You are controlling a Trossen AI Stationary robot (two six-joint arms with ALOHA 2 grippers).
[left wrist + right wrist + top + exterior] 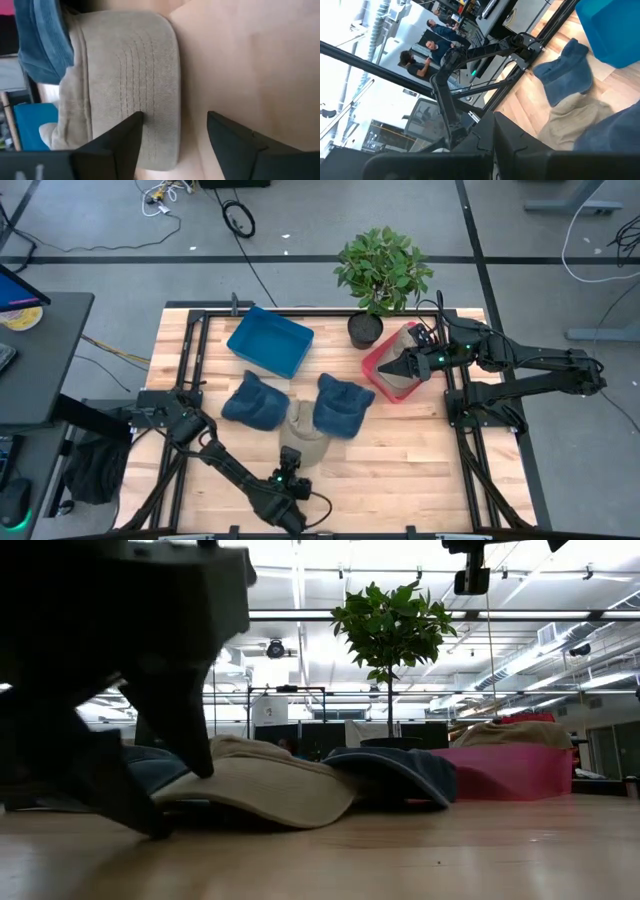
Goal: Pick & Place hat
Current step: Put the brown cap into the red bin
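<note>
Left wrist view shows the left gripper (172, 132) with fingers spread, one on the tan hat's (125, 85) stitched brim, the other on bare table (250, 60). No logo or lettering reads on the hat. Beyond it lie two blue hats (254, 400) (342, 405), then the blue bin (270, 340). Farther off, the right gripper (400, 366) hovers, fingers pressed together, over the red bin (374, 364) beside the plant (383, 270).

- A tan hat (303, 442) lies near the table's (400, 465) middle, between two blue hats (253, 401).
- The left gripper (291, 463) sits at its brim (contact unclear).
- The right gripper (408, 367) hangs over the red bin (381, 372) by the right edge.
- A blue bin (270, 340) and potted plant (380, 275) stand along the back edge.
</note>
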